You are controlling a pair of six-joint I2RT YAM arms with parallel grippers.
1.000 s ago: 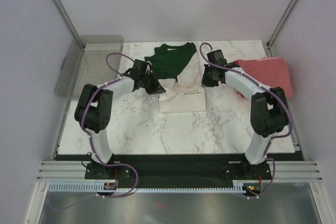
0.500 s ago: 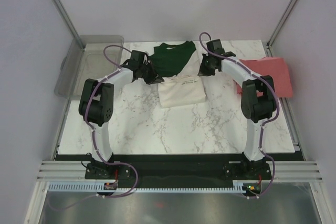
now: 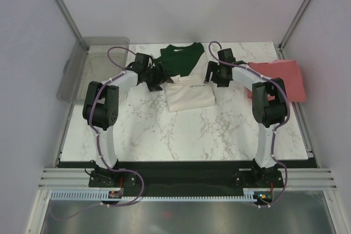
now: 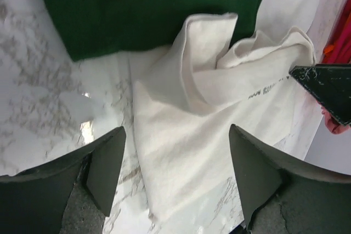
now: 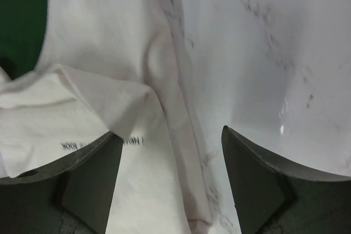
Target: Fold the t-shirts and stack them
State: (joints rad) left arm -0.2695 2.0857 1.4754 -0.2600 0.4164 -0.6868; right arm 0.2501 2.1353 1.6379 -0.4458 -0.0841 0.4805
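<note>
Gaping over the cream shirt [image 4: 186, 119], left claw [image 4: 176, 154] and right claw [image 5: 171, 146] seemingly grip nothing; lettering [image 5: 82, 146] illegible.

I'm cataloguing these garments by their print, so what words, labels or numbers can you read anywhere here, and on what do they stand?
On the cream-white t-shirt: one line of small black lettering, upside down to the wrist cameras and partly lost in folds; too small and blurred to read in any view.
On the coral-red t-shirt: no text seen.
On the grey bin: no label seen.
</note>
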